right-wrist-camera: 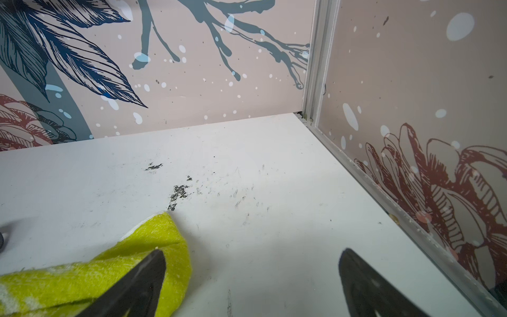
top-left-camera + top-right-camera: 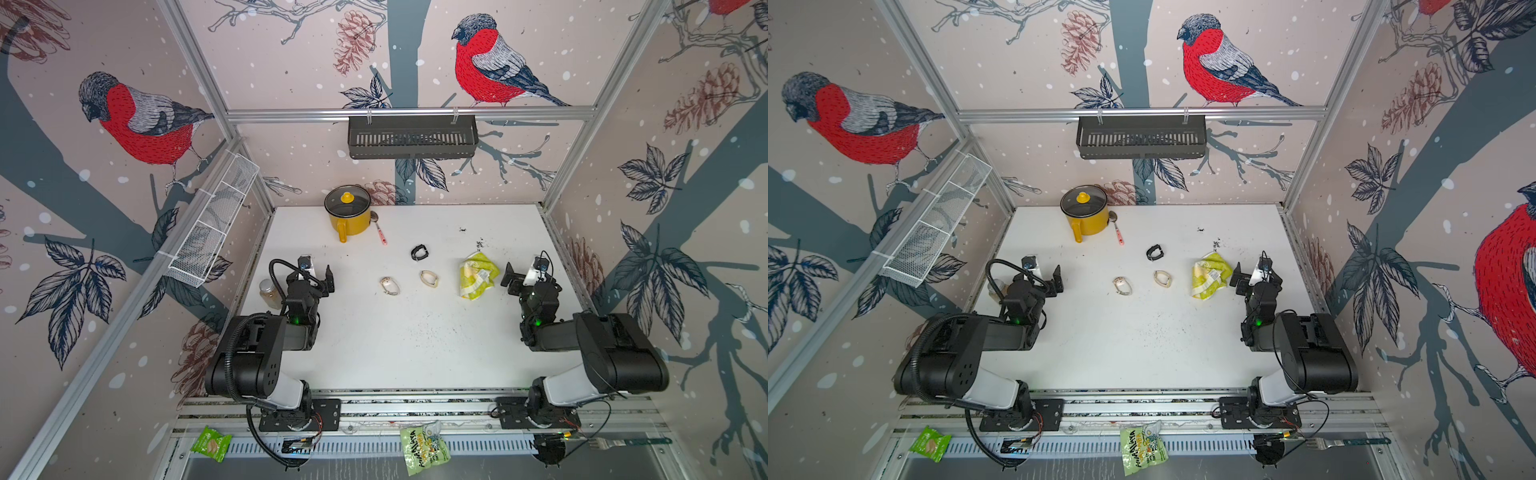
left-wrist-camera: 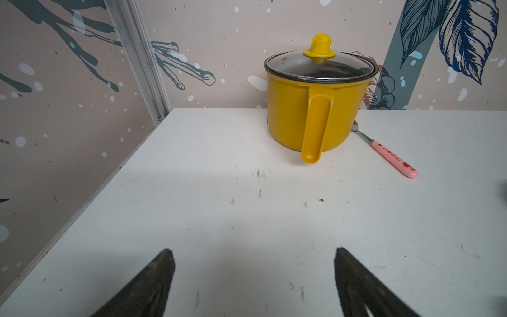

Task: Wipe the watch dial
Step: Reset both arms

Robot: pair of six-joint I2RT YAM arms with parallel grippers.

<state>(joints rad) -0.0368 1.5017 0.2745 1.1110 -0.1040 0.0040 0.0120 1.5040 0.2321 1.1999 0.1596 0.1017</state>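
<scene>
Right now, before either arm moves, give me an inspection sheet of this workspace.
Surface: white table, scuffed, with dark specks near the cloth.
Job's things: black watch, two pale-strapped watches and yellow-green cloth, lying apart, none held.
Clutter: lidded yellow pot, pink-handled spoon beside it, jar by the left arm.
Grippers: left gripper open, empty; right gripper open, one finger over the cloth's edge, contact unclear.
Cables: black hose looped on the left arm; thin wires at the right base.
Surroundings: black wall basket, white mesh rack, snack packets and a fork at the front rail.
</scene>
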